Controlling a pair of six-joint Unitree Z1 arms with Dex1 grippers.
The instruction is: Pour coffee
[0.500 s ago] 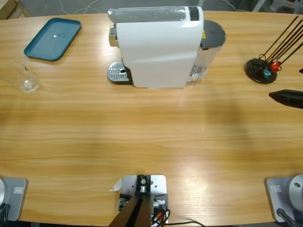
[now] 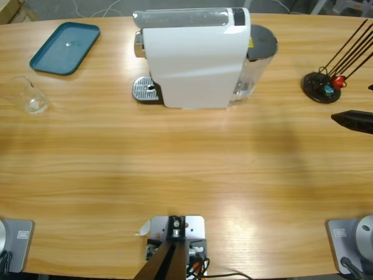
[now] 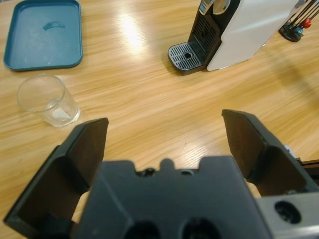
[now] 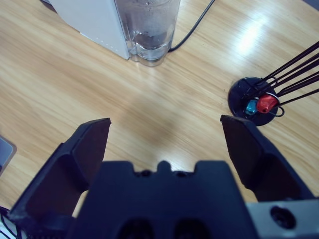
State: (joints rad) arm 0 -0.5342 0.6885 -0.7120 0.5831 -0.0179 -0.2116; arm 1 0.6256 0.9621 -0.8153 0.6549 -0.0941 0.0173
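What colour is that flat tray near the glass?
The tray is dark teal blue, plain apart from a small smudge; the left wrist view shows it best.

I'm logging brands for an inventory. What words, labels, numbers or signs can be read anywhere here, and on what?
None can be read.
Coffee machine: a small yellow sticker by its grey lid, too small to read.
Tray: a pale mark in the middle, no letters.
Glass, capsule stand, left gripper and right gripper: no markings seen.

Bright, even indoor light from overhead.
We see white glare streaks on the wooden table and soft shadows beside the coffee machine.
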